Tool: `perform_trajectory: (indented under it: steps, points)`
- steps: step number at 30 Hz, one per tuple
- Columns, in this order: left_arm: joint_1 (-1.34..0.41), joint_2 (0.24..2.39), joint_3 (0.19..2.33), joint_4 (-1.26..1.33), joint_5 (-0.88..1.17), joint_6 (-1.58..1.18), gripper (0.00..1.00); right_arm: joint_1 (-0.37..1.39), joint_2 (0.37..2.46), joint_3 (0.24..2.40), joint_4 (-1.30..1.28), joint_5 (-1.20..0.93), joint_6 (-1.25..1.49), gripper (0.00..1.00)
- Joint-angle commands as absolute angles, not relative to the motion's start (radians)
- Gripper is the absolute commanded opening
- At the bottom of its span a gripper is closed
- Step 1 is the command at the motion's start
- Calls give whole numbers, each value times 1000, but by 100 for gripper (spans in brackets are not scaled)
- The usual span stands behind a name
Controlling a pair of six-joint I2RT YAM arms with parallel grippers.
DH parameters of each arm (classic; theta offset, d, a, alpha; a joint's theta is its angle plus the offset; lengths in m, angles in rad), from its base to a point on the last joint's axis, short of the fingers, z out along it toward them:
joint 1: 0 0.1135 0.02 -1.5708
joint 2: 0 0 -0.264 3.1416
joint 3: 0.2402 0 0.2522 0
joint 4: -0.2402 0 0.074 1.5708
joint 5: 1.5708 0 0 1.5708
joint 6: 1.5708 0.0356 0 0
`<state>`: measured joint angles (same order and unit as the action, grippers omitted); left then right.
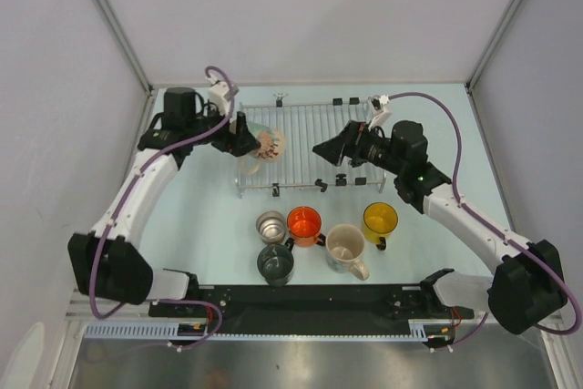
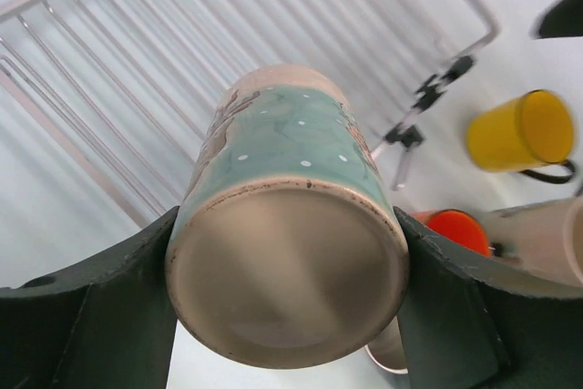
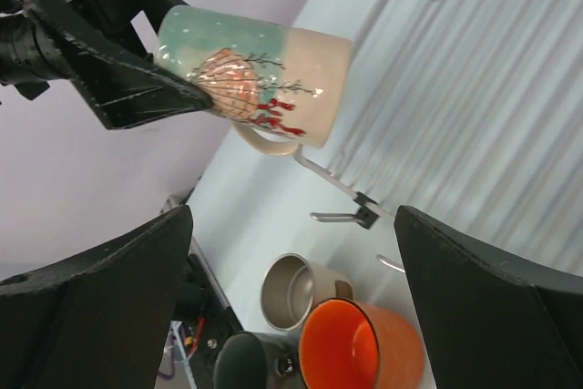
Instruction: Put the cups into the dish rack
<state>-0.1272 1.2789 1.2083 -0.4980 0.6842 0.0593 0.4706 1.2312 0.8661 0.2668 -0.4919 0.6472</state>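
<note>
My left gripper [image 1: 244,138] is shut on a cream and teal printed mug [image 1: 265,144], held on its side above the left end of the dish rack [image 1: 310,125]; its base faces the left wrist camera [image 2: 287,271], and it shows in the right wrist view [image 3: 255,75]. My right gripper [image 1: 328,149] is open and empty over the rack's right part. On the table in front of the rack stand the steel mug [image 1: 271,224], orange mug [image 1: 304,222], dark grey-green mug [image 1: 275,263], second cream mug [image 1: 346,247] and yellow mug [image 1: 380,220].
The rack's front rail with black clips [image 1: 322,183] lies between the grippers and the standing mugs. White enclosure walls rise at left, right and back. The arm bases and a black rail [image 1: 310,298] run along the near edge.
</note>
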Motion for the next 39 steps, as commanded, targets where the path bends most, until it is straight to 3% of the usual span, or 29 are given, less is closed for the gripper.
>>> perform_trajectory:
  steps: [1,9,18,34,37,38,39]
  points:
    - [-227,1400,1377,-459,477,112,0,466,1175,881,124,-394,542,100]
    - [-267,1661,1664,-482,286,141,1,479,1154,851,58,-334,474,100]
    - [-340,1861,1842,-552,22,253,0,500,1177,831,57,-310,446,100]
    - [-362,1925,1773,-528,14,262,0,506,1195,813,64,-299,436,100]
    - [-362,1940,1784,-541,12,268,32,506,1189,808,61,-288,433,100]
    - [-362,1939,1781,-538,9,268,55,506,1189,807,60,-288,431,100]
    - [-362,1936,1772,-537,3,267,65,506,1189,808,61,-288,431,100]
